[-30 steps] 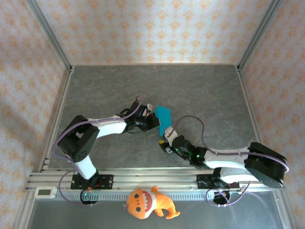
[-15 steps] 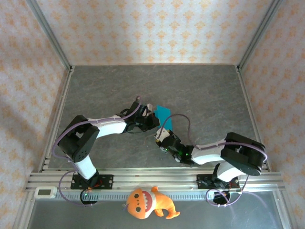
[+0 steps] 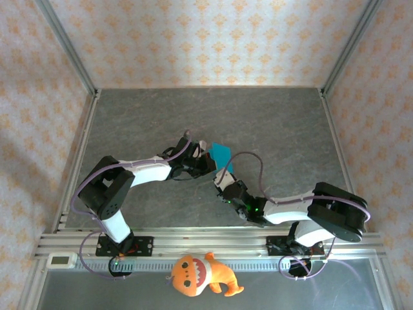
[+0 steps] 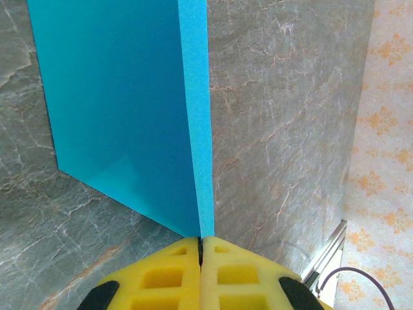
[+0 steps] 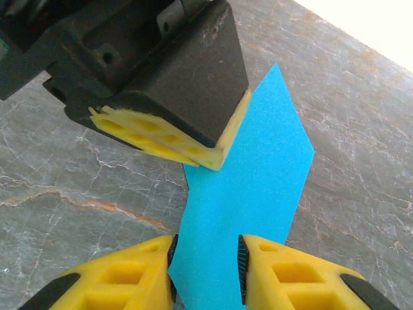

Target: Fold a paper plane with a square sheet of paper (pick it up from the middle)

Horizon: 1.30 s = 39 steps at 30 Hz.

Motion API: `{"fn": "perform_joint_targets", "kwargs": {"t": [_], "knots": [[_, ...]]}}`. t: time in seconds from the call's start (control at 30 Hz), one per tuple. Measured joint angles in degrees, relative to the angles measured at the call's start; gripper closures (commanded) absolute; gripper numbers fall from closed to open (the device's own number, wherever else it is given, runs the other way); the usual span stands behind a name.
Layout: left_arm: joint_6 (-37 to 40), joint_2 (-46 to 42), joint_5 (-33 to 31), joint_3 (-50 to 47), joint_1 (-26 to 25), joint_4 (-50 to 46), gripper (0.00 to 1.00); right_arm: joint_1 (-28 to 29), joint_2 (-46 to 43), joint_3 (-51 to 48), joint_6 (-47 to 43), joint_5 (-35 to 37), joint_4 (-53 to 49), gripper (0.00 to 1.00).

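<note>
An orange plush toy (image 3: 200,274) lies by the near rail, well apart from the blue sheet of paper (image 3: 222,155) in the middle of the grey tabletop (image 3: 277,123). My left pincer (image 4: 201,248) is clamped tight on the sheet's folded edge. My right pincer (image 5: 205,258) stands narrowly parted, with the sheet's near end in the gap.

- A robot test cell, lab-like rather than a home — the left arm (image 3: 145,169) and right arm (image 3: 290,208) are bolted to an aluminium rail (image 3: 206,240) at the near edge
- Aluminium frame posts (image 3: 64,48) hold flat orange-patterned wall panels (image 3: 206,39) round a grey marble-look table (image 3: 271,116)
- A small white digital meter (image 3: 62,260) sits by the rail's left end
</note>
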Motion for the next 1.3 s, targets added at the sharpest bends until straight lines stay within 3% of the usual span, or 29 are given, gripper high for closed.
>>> {"fn": "perform_joint_targets", "kwargs": {"t": [0.33,0.97,1.07,1.17,1.3], "knots": [[0.02,0.00,0.00,0.00,0.00,0.00,1.00,0.00,0.35,0.02,1.05,-0.24,-0.74,0.82],[0.04,0.87,0.00,0.00,0.00,0.00,1.00,0.00,-0.35,0.00,0.59,-3.45,-1.36,0.91],[0.15,0.85,0.00,0.00,0.00,-0.04,1.00,0.00,-0.17,0.02,0.57,-3.61,-1.38,0.89],[0.20,0.85,0.00,0.00,0.00,-0.22,1.00,0.00,0.55,0.13,0.48,-3.54,-1.42,0.81],[0.20,0.85,-0.02,0.00,0.00,-0.26,1.00,0.00,1.01,0.15,0.57,-3.32,-1.62,0.80]]}}
